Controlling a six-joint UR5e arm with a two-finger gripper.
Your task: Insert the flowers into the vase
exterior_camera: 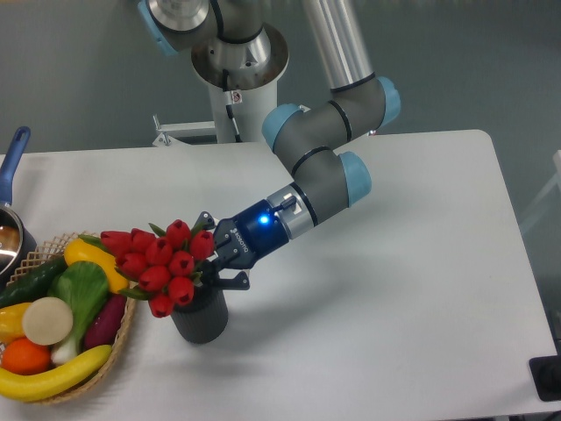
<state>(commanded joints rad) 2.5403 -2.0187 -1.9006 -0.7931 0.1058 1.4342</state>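
The flowers (162,259), a bunch of red tulip buds with green leaves, stand in the mouth of the vase (200,319) and lean to the left over its rim. The vase is a short dark ribbed cylinder, upright on the white table near the front left. My gripper (219,252) is right next to the bunch on its right, just above the vase's mouth. Its jaws are partly closed, one finger above and one below the bunch's stem end. The stems are hidden behind the buds and inside the vase.
A wicker basket (124,340) with a banana, cucumber, orange and other produce stands just left of the vase. A pot with a blue handle (12,158) sits at the left edge. The arm's base (237,70) stands at the table's back.
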